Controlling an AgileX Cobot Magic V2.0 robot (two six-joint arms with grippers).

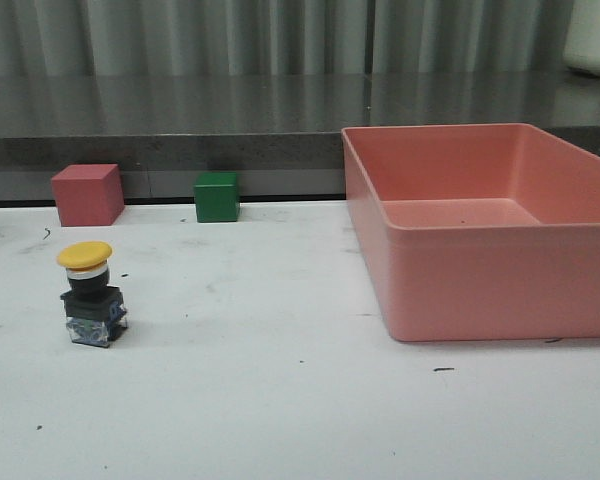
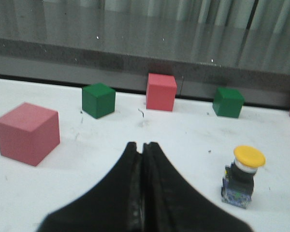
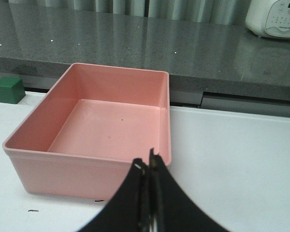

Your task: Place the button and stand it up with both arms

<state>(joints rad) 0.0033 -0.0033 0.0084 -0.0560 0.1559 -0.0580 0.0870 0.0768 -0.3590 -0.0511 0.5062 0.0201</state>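
The button point(image 1: 91, 292) stands upright on the white table at the left, yellow cap on top, black-bluish base below. It also shows in the left wrist view point(image 2: 243, 176), upright, off to one side of my left gripper point(image 2: 141, 145). My left gripper is shut and empty, well apart from the button. My right gripper point(image 3: 149, 162) is shut and empty, in front of the near corner of the pink bin point(image 3: 82, 169). Neither arm shows in the front view.
The large empty pink bin point(image 1: 480, 290) fills the right side of the table. A pink-red cube point(image 1: 87, 194) and a green cube point(image 1: 217, 196) stand at the table's back edge. The left wrist view shows two pink-red cubes point(image 2: 27, 133) point(image 2: 161, 92) and two green cubes point(image 2: 98, 100) point(image 2: 228, 102).
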